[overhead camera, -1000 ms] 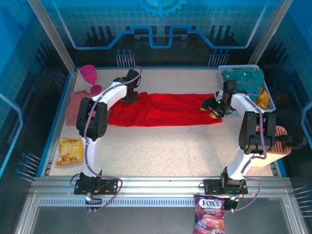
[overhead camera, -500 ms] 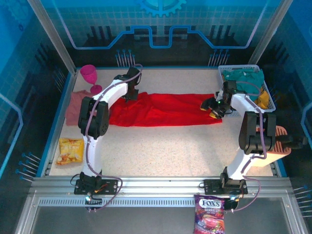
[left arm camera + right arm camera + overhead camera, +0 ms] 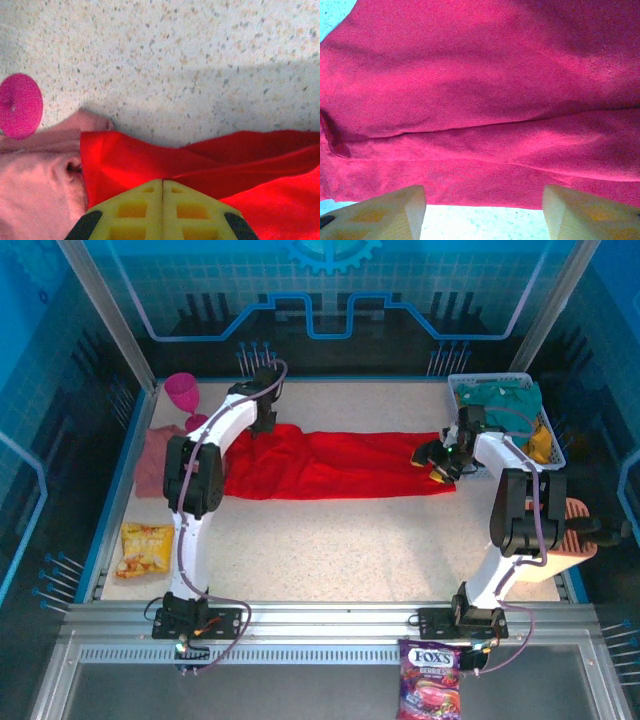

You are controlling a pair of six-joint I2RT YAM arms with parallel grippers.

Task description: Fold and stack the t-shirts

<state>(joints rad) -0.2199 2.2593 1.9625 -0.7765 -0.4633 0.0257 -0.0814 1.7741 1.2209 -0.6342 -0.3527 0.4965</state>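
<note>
While my left gripper (image 3: 162, 185) hangs low over the cloth, its pads are pressed flat together with the far left corner of the red shirt (image 3: 270, 200) pinched at their tips, and folds run off to the right of them. Just left of that gripper the shirt's edge overlaps the pink shirt (image 3: 35, 185). Farther left stands a goblet (image 3: 19, 105), near the cloth but apart from it. Ahead of the gripper lies bare table (image 3: 200, 50), open room for moving. From above, the red shirt (image 3: 340, 465) stretches as a long band between my two grippers, its near edge roughly straight, with wide bare table on my side of it. My right gripper (image 3: 482, 197) is spread wide and holds nothing. Its fingers stand well apart at the shirt's end edge, with cloth ahead and a strip of table between them. Beyond that gripper and to its right stands a basket (image 3: 455, 388) of cloths, close by. A snack bag (image 3: 143, 548) lies well clear, toward my left base
</note>
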